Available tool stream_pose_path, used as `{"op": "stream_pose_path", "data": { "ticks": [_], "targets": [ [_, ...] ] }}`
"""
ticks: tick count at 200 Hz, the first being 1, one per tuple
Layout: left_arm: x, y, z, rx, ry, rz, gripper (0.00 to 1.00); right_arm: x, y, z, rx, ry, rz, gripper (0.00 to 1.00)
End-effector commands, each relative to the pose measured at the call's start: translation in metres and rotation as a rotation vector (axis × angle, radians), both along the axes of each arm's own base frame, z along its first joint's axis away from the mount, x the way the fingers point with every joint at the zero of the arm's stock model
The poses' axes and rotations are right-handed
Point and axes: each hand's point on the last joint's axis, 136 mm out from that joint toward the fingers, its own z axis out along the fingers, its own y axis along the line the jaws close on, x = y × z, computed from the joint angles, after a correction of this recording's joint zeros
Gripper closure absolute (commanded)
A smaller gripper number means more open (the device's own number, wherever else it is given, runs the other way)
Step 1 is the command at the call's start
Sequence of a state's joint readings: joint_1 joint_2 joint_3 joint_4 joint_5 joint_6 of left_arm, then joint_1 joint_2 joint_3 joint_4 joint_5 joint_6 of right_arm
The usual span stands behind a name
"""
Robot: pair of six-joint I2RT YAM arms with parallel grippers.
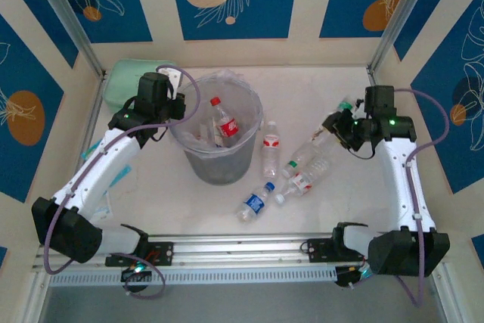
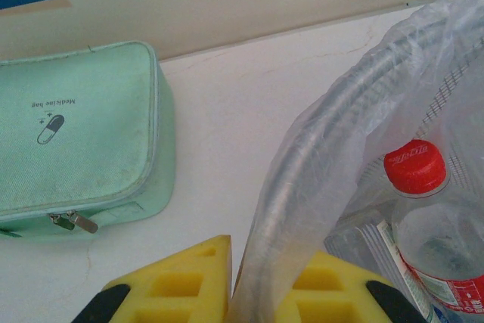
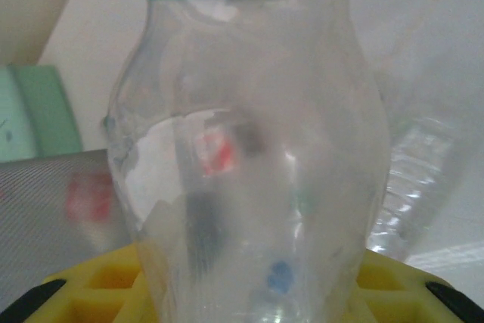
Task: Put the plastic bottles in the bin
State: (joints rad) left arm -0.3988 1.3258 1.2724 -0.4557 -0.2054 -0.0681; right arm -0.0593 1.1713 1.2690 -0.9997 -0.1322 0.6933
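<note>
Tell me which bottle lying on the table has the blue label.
The blue-labelled bottle, lying nearest the arm bases at the group's near-left end; the other bottles there show red labels or a green cap.

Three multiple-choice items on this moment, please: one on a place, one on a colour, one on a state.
1. The red-capped bottle is: A on the pouch; B inside the bin; C on the bare table.
2. Label band on the bottle in the right gripper: A green; B blue; C yellow.
3. The left gripper is: A open above the table; B closed on the bin's rim; C holding a bottle.
Key: B, the bin wall surrounds it; A, the right wrist view shows a green band; B, its fingers clamp the rim.
</note>
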Motion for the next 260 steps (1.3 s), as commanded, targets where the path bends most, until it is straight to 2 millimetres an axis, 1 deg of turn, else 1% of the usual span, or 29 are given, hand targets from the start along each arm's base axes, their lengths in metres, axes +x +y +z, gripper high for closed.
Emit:
{"op": "stream_pose_path", "data": {
  "ticks": [1, 9, 14, 54, 73, 91, 116, 145, 164, 179, 195, 239, 260],
  "targets": [
    [-0.014, -0.011, -0.05, 0.069, 0.152, -0.047, 1.0, -0.003, 0.029, 0.025, 0.045, -0.029, 0.139, 0.66],
    [-0.014, -0.011, -0.049, 0.069, 0.149, -0.047, 1.0, 0.0, 0.038, 0.035, 0.041, -0.053, 0.175, 0.67],
    [-0.014, -0.011, -0.049, 0.069, 0.149, -0.047, 1.0, 0.001, 0.043, 0.04, 0.036, -0.069, 0.197, 0.69],
    [-0.014, -0.011, -0.049, 0.071, 0.148, -0.046, 1.0, 0.011, 0.086, 0.087, -0.002, -0.19, 0.37, 0.69],
    [-0.014, -0.011, -0.05, 0.073, 0.149, -0.048, 1.0, 0.014, 0.107, 0.102, -0.053, -0.231, 0.441, 0.68],
    [-0.014, -0.011, -0.049, 0.073, 0.147, -0.048, 1.0, 0.018, 0.129, 0.118, -0.044, -0.275, 0.502, 0.68],
    [-0.014, -0.011, -0.049, 0.075, 0.147, -0.047, 1.0, 0.022, 0.161, 0.132, -0.023, -0.312, 0.588, 0.68],
    [-0.014, -0.011, -0.049, 0.078, 0.146, -0.047, 1.0, 0.024, 0.199, 0.136, -0.027, -0.324, 0.69, 0.68],
    [-0.014, -0.01, -0.05, 0.081, 0.147, -0.044, 1.0, 0.024, 0.222, 0.134, -0.041, -0.322, 0.747, 0.68],
    [-0.014, -0.01, -0.05, 0.085, 0.146, -0.043, 1.0, 0.024, 0.237, 0.126, -0.073, -0.308, 0.79, 0.68],
    [-0.014, -0.01, -0.05, 0.087, 0.145, -0.043, 1.0, 0.024, 0.248, 0.109, -0.133, -0.262, 0.827, 0.68],
    [-0.014, -0.01, -0.048, 0.084, 0.14, -0.044, 1.0, 0.02, 0.266, 0.059, -0.294, -0.142, 0.927, 0.69],
    [-0.014, -0.011, -0.048, 0.08, 0.14, -0.047, 1.0, 0.017, 0.273, 0.04, -0.348, -0.113, 0.963, 0.69]
  ]
}}
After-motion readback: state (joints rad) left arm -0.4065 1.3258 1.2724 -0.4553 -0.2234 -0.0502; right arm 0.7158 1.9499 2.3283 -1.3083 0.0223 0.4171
